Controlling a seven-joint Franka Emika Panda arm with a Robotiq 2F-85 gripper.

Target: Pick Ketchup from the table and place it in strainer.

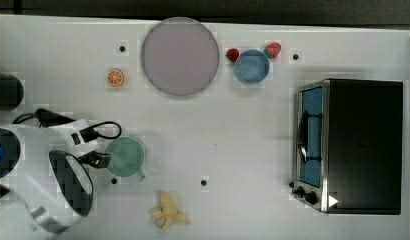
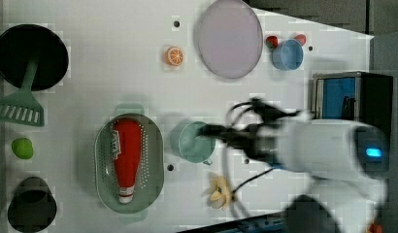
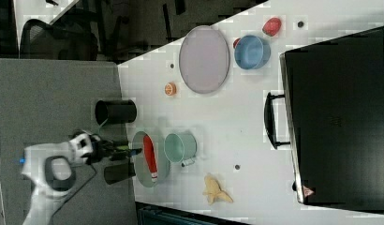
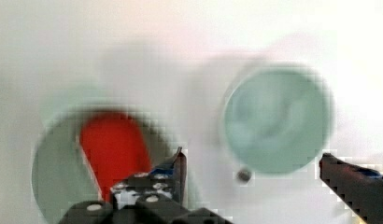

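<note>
One red Ketchup [image 2: 126, 158] bottle lies flat inside the strainer [image 2: 156, 145] in the left view, so the placing looks done and only the retreat of the arm seems left. Just beside the strainer, on the left view's right, stands a green cup [image 2: 190, 141], and the gripper [image 2: 207, 131] hangs over the cup's edge, apart from the bottle. Farther off on the worktop [image 2: 114, 73] are an orange slice [image 2: 174, 56], a large plate [image 2: 229, 39] and a green spatula [image 2: 20, 110].

Top view: the gripper [image 1: 99, 160] is at the green cup [image 1: 125, 156], with a peeled banana [image 1: 169, 212] near and a toaster oven [image 1: 350, 145] well apart.

Right view: the Ketchup [image 3: 150, 157] rests in the strainer [image 3: 139, 161].

Wrist view: the gripper [image 4: 252, 175] is fully open and holds nothing; the Ketchup [image 4: 112, 149] lies below in the strainer [image 4: 56, 172]. Nothing appears to block the arm, though I judge the cup is close.
</note>
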